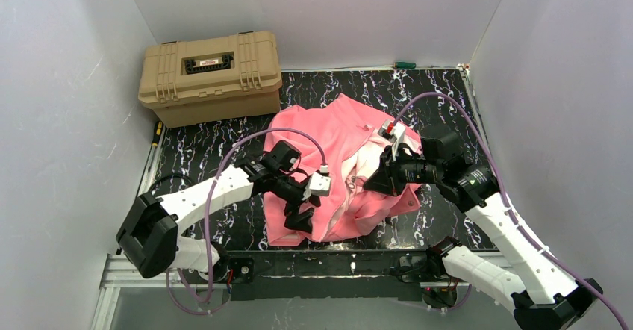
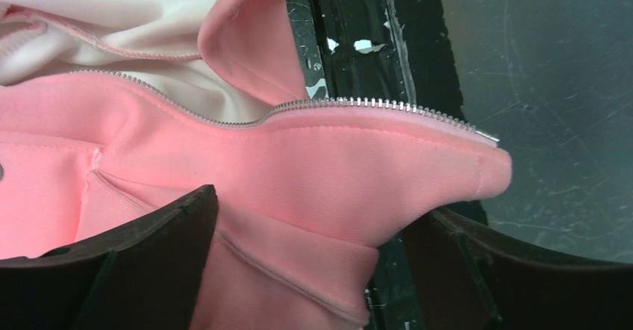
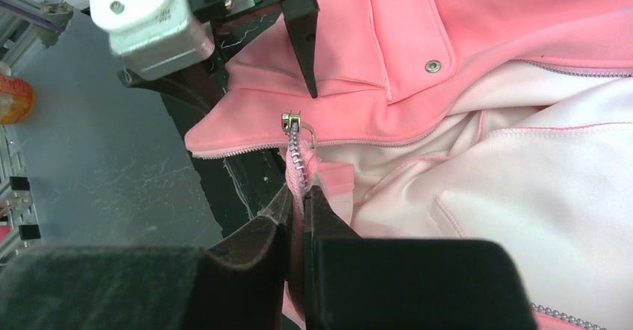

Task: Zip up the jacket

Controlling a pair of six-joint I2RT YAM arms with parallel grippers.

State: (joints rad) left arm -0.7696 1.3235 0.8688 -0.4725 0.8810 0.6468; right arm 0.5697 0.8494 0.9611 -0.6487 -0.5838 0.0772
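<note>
The right gripper [image 3: 301, 195] is seen closed on a narrow strip of zipper tape on the jacket [image 1: 336, 132]. The teeth run up from between the jaws to the metal slider [image 3: 290, 119] just above. The left gripper [image 2: 313, 229] is held wide open, and the jacket's lower front corner lies between its two dark fingers [image 2: 142, 233]. Whether the fabric is touched by them cannot be told. Along that corner's upper edge a row of metal zipper teeth [image 2: 373, 104] is shown, ending at a small metal stop. Pale pink lining [image 3: 522, 173] is exposed where the front is spread apart, and a snap [image 3: 432, 66] is seen on a pocket flap. The jacket is laid crumpled at the middle of the black marbled table [image 1: 440, 98], between the two arms, with its hem at the near edge. At the far left corner a tan case [image 1: 211, 76] is placed, just beside the jacket's far edge. Its lid is down, so its contents are hidden.
</note>
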